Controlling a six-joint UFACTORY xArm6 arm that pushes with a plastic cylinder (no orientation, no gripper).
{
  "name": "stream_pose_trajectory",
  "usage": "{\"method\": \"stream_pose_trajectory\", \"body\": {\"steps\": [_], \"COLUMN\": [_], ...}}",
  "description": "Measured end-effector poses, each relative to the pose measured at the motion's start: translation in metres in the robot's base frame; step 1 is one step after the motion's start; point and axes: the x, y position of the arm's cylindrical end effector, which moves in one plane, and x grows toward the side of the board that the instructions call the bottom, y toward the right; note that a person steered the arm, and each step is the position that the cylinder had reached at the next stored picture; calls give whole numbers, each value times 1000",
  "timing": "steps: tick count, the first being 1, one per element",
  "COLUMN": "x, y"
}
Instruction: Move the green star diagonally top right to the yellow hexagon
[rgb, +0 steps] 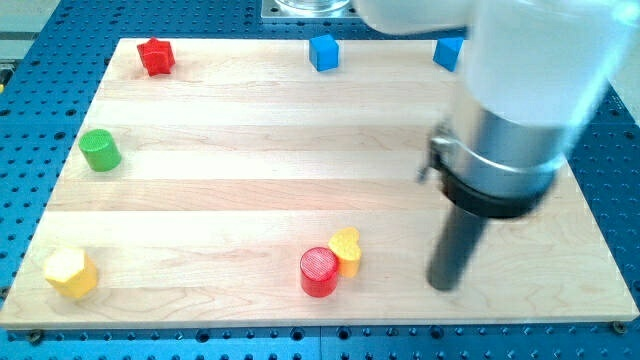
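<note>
Camera view: my tip (443, 286) down on the bench (250, 150) at lower right, touching nothing, no fingers fitted, right of the red cylinder (319, 272) and yellow heart (346, 248). Yellow hexagon (70, 272) at lower left, well apart. Green cylinder (100, 150) at left; no green star showing.

Heart (346, 248) apparently touches cylinder (319, 271); hexagon (69, 271) leftward.

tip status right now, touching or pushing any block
My tip: no gripper, holds nothing; on bare board, touching no block, to the view's right of the yellow heart and red cylinder.
</note>
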Motion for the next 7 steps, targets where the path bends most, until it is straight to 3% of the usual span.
{"method": "stream_pose_trajectory", "body": {"steps": [2, 3, 5, 6, 7], "x": [13, 4, 12, -7, -67], "y": [-166, -168, -142, -46, 78]}}
